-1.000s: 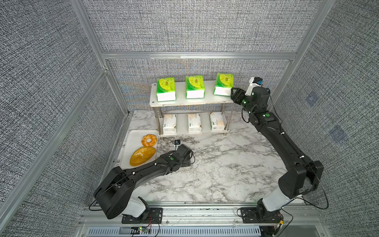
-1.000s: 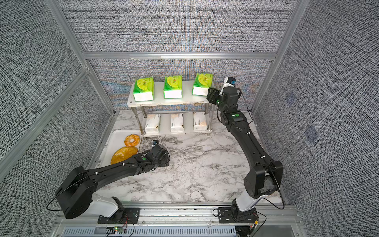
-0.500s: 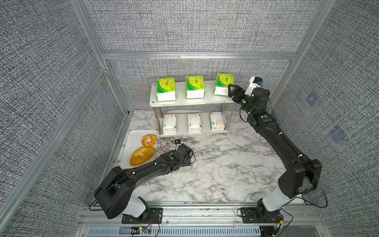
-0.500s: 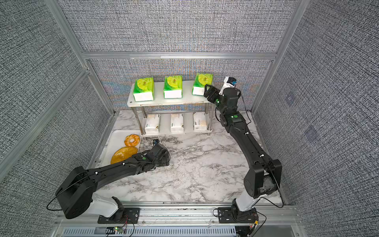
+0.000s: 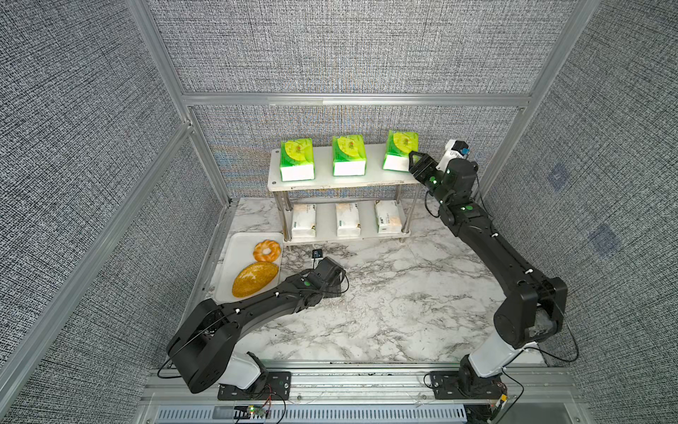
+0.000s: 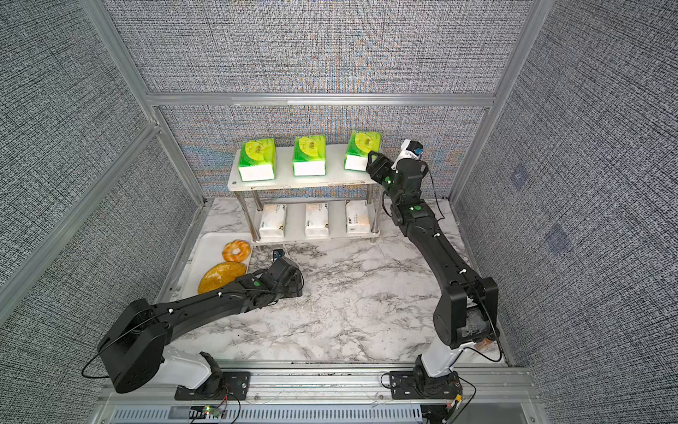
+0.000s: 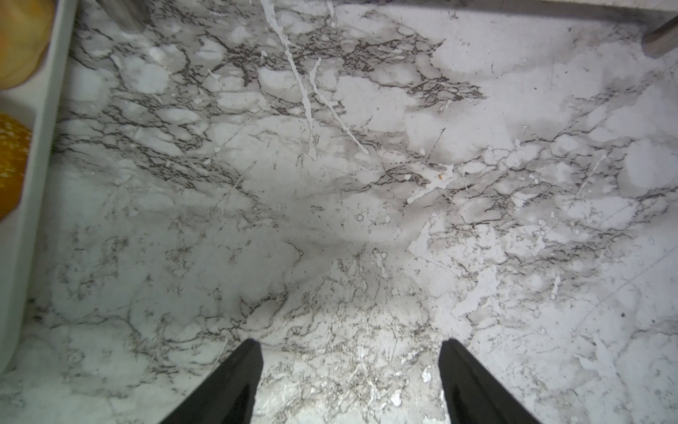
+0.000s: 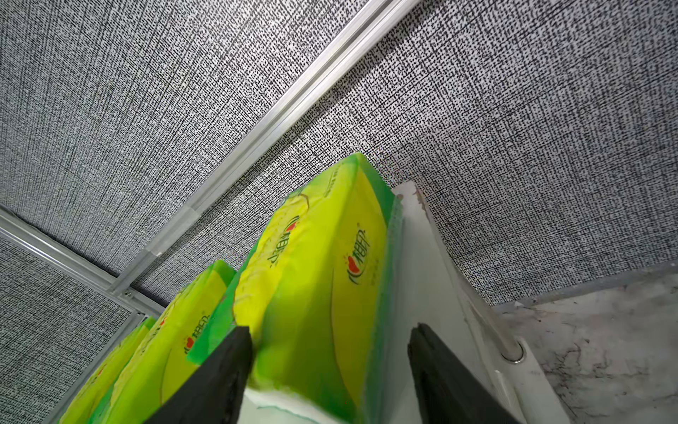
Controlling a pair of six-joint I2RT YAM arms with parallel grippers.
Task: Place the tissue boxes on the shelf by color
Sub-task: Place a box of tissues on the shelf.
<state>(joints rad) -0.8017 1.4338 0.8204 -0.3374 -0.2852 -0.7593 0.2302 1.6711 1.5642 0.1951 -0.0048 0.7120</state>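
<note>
— What filled most of the scene?
— A marble table point(image 5: 385, 293), and at its far edge, against the wall, the shelf point(image 5: 348, 181).
— Where were the tissue packs?
— All on the shelf. Three green packs point(image 5: 348, 156) stood in a row on the top board, and three white packs point(image 5: 347, 219) in a row on the lower one (sorted by colour, tier by tier).
— Anything else lying about?
— A white tray point(image 5: 234, 264) near the shelf's foot, on the left arm's side, holding a bread loaf point(image 5: 255, 279) and a bread ring point(image 5: 267, 250).
— And the grippers?
— The right gripper point(image 8: 330, 328) was at the rightmost green pack point(image 5: 400, 150), jaws parted astride its end. One finger point(image 8: 220, 374) looked to be against it and the other stood clear, so nothing was clamped. The left gripper point(image 7: 348, 345) hung low over bare table near the tray, jaws apart and empty.
</note>
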